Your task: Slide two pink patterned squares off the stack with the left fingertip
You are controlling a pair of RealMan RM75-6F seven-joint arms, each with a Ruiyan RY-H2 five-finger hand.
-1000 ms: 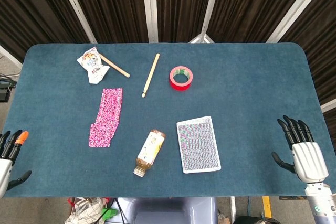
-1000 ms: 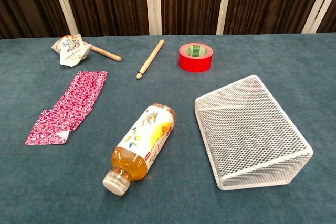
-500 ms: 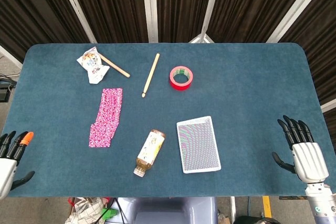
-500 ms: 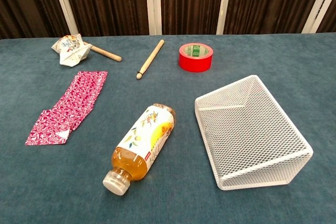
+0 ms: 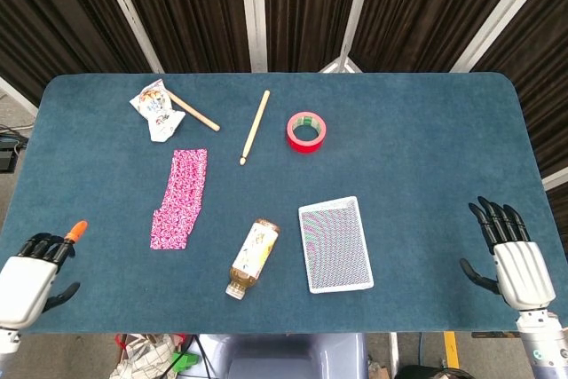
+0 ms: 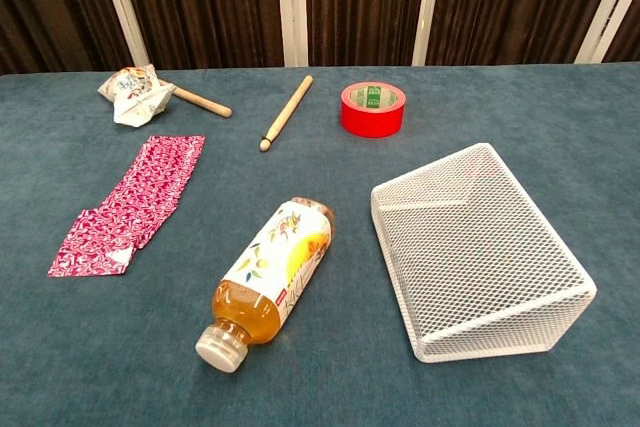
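The pink patterned squares (image 5: 180, 197) lie fanned out in an overlapping strip on the left of the blue table (image 5: 417, 157); the chest view shows the same pink patterned squares (image 6: 130, 204) at mid-left. My left hand (image 5: 31, 277) sits at the table's near left corner, well left of and nearer than the strip. Its orange-tipped finger (image 5: 76, 230) points out while the others look curled, and it holds nothing. My right hand (image 5: 515, 259) is at the near right edge with fingers spread and nothing in it. Neither hand shows in the chest view.
A juice bottle (image 5: 252, 257) lies on its side beside a white mesh basket (image 5: 335, 244). Further back are a red tape roll (image 5: 306, 131), two wooden sticks (image 5: 255, 126) and a crumpled wrapper (image 5: 156, 109).
My left hand has moved in from the left edge toward the table and curled its fingers, leaving the orange-tipped one out. The right hand and objects have not moved.
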